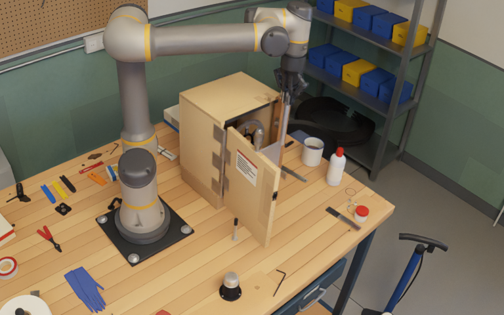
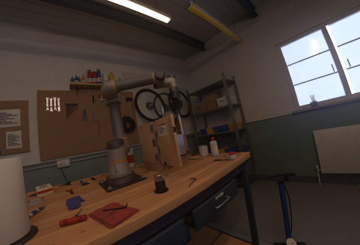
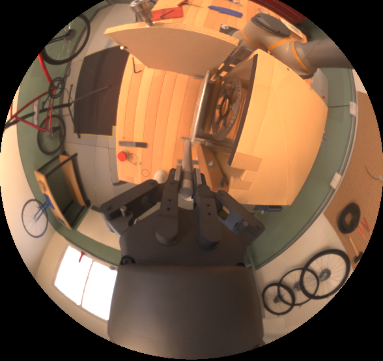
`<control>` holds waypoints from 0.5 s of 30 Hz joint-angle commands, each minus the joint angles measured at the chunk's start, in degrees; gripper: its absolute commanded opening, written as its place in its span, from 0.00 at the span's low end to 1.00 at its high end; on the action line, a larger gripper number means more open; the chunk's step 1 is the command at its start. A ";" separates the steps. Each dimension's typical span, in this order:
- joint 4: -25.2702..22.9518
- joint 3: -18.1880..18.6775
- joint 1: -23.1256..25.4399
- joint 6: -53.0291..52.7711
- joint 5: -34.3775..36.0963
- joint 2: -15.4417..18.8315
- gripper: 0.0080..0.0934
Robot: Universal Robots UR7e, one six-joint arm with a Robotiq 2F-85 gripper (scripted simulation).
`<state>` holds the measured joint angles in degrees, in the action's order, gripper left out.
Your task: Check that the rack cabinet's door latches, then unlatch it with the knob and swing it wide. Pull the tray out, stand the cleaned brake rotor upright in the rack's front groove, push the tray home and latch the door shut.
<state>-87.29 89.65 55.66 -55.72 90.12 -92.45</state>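
My gripper is above the right front corner of the rack cabinet, pointing down. Its fingers are clamped on the top of the tray's upright handle bar. The tray sits mostly inside the cabinet, its front plate near the opening. The brake rotor stands upright in the rack on the tray. The cabinet door is swung wide to the left, its knob on the free edge.
The metal shelving stands right of the bench, tyres beneath it. A mug, a white bottle and a flat bar lie right of the cabinet. A small upright tool stands before the door.
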 commanded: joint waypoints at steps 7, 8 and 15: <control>0.07 0.29 0.80 -0.74 -0.12 -0.36 0.00; 0.08 0.33 0.91 -0.85 -0.12 -0.41 0.00; 0.09 0.61 1.65 -1.59 -0.12 -0.71 0.00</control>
<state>-87.25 90.29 57.27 -57.32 90.12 -93.12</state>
